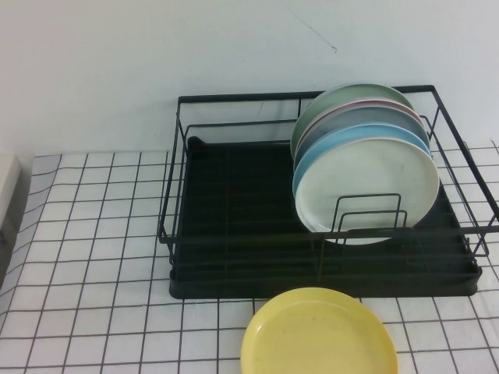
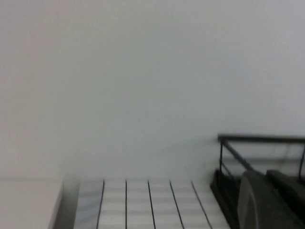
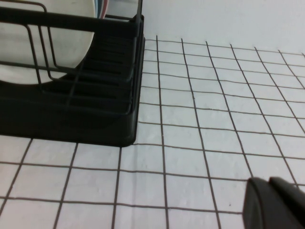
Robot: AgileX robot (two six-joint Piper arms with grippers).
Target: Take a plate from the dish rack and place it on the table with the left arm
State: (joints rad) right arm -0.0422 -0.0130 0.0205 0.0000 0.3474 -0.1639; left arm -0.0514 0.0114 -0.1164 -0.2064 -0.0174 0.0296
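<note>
We are sitting at the very start: the plate [image 1: 366, 188] is standing upright in the rack [image 1: 234, 257], untouched, and neither arm is showing in the high view. Our left gripper [image 2: 271, 200] is appearing only at the edge of its own wrist view, dark fingers pressed together and holding nothing, just beside the rack's left end and looking toward the wall. Our right gripper [image 3: 276, 202] is hanging low over the table [image 1: 93, 234] off the rack's right side; it is closed and holding nothing.

We judge the reach to be the step in hand. Next, we are needing to spread the left fingers, bring the arm across the rack's bare left half, and take the front plate by its upper rim, then lift it clear of the wire dividers before carrying it out.

The rack is holding a row of plates leaning together at its right end: the off-white one in front, a blue plate [image 1: 331, 148] directly behind, then greyish, pinkish and green ones. A yellow plate [image 1: 318, 335] is lying flat on the table just in front of the rack, so free cloth on the left looks the better landing place.
</note>
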